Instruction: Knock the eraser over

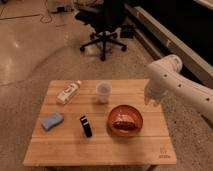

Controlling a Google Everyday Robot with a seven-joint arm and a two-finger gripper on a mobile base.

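Observation:
The eraser point(86, 126) is a small black block with a pale stripe near its far end. It stands on the wooden table point(75, 147), left of centre and toward the front. My white arm comes in from the right, and my gripper point(151, 98) hangs at the table's right edge, right of the orange bowl. The gripper is well apart from the eraser, with the bowl between them.
An orange bowl point(125, 119) with dark contents sits right of the eraser. A translucent cup point(103, 92) stands at the back centre, a white bottle point(68, 92) lies at the back left, and a light-blue sponge point(52, 121) lies at the left. An office chair point(104, 26) stands behind the table.

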